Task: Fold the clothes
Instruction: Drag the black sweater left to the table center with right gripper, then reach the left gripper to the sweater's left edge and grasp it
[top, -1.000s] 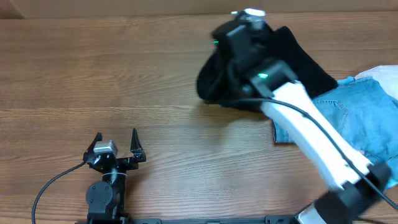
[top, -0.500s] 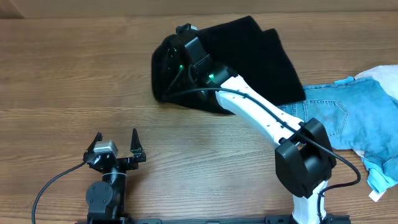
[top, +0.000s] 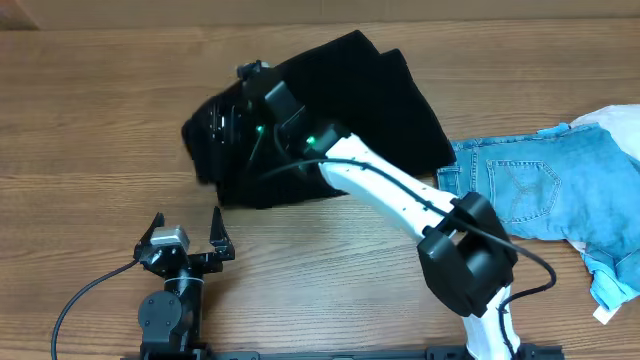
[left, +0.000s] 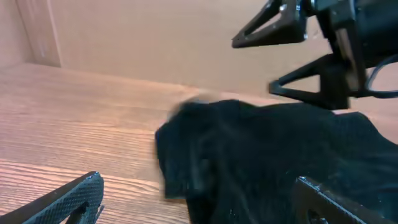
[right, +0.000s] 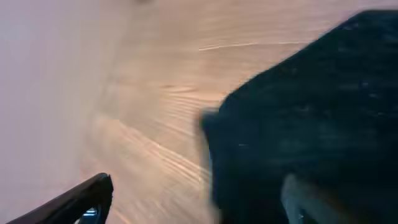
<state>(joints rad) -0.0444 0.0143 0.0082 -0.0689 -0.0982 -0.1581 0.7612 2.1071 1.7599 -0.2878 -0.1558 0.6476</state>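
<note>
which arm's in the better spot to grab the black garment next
Right. The right gripper, open, hangs over the left end of the black garment, its arm stretched across the cloth. The left gripper, open, sits by the front edge of the table, short of the garment.

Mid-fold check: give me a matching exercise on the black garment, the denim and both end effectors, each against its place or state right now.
1 black garment
2 denim
3 left end effector
4 right end effector

A open, above the black cloth
B spread at the far right
C open, near edge, clear of both clothes
D laid out mostly flat in the middle

Pairs: 1-D, 2-B, 3-C, 4-A
</note>
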